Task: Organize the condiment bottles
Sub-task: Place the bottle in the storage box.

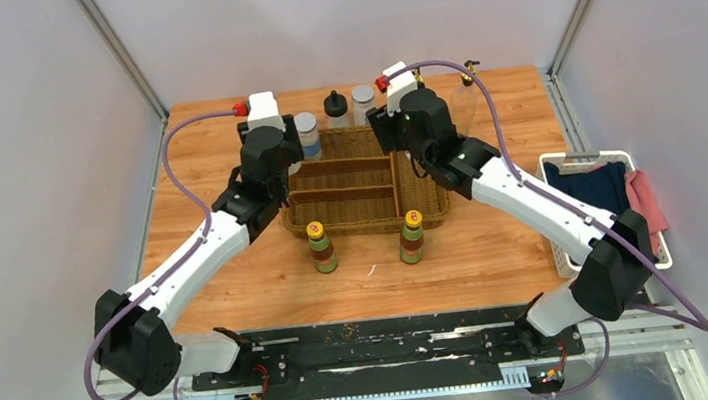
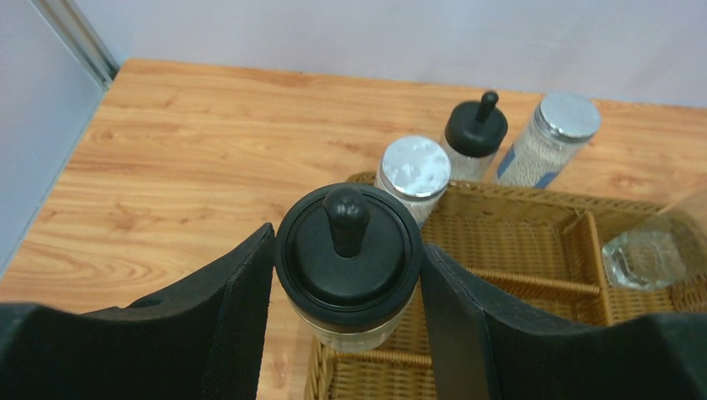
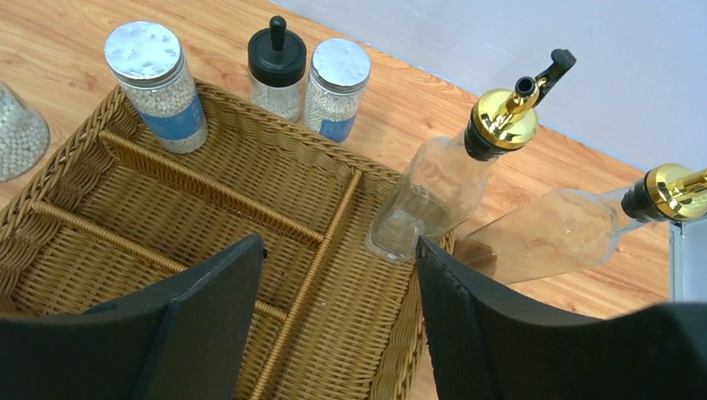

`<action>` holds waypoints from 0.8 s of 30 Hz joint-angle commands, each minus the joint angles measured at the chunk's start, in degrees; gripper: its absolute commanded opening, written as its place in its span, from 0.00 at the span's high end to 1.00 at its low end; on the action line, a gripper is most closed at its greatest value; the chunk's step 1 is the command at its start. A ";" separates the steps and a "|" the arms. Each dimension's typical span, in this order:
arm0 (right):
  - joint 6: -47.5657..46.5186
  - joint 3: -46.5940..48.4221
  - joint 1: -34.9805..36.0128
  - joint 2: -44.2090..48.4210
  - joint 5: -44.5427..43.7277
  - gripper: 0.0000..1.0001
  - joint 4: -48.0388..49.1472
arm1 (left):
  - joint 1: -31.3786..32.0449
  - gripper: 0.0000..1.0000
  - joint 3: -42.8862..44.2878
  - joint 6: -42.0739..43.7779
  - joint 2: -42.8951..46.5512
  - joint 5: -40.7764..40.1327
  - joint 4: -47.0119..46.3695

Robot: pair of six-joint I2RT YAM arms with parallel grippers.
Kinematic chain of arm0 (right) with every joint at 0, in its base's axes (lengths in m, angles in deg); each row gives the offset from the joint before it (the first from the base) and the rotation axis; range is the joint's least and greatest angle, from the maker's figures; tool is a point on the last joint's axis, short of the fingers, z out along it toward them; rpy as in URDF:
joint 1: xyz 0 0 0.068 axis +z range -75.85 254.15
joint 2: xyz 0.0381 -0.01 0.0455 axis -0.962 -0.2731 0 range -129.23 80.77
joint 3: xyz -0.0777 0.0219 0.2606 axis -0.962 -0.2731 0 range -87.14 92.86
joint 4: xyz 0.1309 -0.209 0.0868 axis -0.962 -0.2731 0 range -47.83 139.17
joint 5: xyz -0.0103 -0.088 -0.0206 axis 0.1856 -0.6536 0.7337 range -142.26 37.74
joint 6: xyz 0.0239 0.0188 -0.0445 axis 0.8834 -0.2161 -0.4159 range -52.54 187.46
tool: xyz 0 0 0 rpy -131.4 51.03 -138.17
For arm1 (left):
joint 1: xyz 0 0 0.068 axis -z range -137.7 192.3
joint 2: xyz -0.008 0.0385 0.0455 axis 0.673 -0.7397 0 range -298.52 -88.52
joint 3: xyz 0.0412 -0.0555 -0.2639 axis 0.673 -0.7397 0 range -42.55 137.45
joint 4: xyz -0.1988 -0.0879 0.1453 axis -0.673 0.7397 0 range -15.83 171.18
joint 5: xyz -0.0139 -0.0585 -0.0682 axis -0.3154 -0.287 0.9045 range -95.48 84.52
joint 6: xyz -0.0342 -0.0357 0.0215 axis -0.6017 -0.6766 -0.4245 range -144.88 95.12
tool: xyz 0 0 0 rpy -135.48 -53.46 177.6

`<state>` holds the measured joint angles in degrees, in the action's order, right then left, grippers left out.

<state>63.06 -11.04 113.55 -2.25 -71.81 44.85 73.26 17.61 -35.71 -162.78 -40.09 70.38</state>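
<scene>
A black-capped jar (image 2: 348, 218) sits squarely between the fingers of the left gripper (image 2: 346, 254). Both pads (image 2: 250, 292) press against opposite sides of its body just under the cap, so it is pinched. It hangs at the left rim of the wicker basket (image 1: 365, 223), near the basket's far-left corner. Whether its base rests on anything cannot be seen.

A grey-lidded jar stands inside the basket, in its far-left corner. Just behind the basket's far wall stand a second black-capped jar (image 2: 475, 129) and another grey-lidded jar (image 2: 567, 117), close together.

The right gripper (image 3: 338, 246) hovers over the basket's right-hand compartment, its fingers (image 3: 208, 317) spread wide with only wicker between them. A clear gold-topped bottle (image 3: 433, 187) stands at the basket's far-right corner, its base just beside the tip of one finger and not between the two. A second gold-topped bottle (image 3: 550, 233) stands upright on the table (image 1: 496, 244) just outside that corner.

In front of the basket's near wall, two yellow-capped bottles (image 1: 322, 247) (image 1: 412, 237) stand upright and apart. Well to the basket's right sits a white crate (image 1: 581, 155).
</scene>
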 commanded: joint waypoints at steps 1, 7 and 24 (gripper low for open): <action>1.40 -2.33 0.85 2.04 -1.29 0.30 0.77 | 1.35 1.00 -1.66 -1.74 1.62 -2.70 -3.06; 1.25 -3.25 0.82 2.35 -1.41 0.30 1.24 | 2.87 1.00 -2.57 -3.24 -0.35 -3.05 -3.27; 0.60 -4.73 0.85 0.48 -1.44 0.30 3.61 | 3.57 1.00 -4.61 -5.19 -7.86 -2.73 -7.70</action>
<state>63.43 -15.22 113.55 -1.44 -71.98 46.71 76.25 12.61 -40.10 -169.55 -40.88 68.70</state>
